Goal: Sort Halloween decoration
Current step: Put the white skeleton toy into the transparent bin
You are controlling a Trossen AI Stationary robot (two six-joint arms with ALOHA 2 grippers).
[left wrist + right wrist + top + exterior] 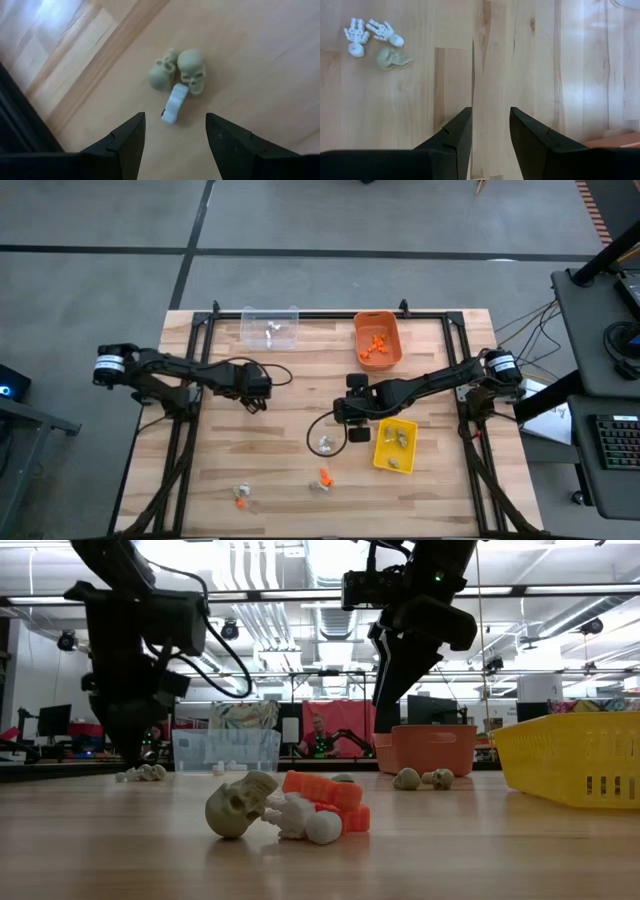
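Flanking trinkets (322, 478), yellow bin (394, 446), possibly clear bin (270, 327)

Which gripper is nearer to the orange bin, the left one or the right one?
The right. The right gripper hangs open over the table's middle, just short of the orange bin. The left gripper, also open, is farther away, nearer the clear bin.

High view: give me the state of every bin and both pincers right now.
Clear bin: upright, white trinkets inside.
Orange bin: upright, orange trinkets inside.
Yellow bin: upright, tan trinkets inside.
Left pincer: open, empty, above two tan skulls.
Right pincer: open, empty, over bare table.
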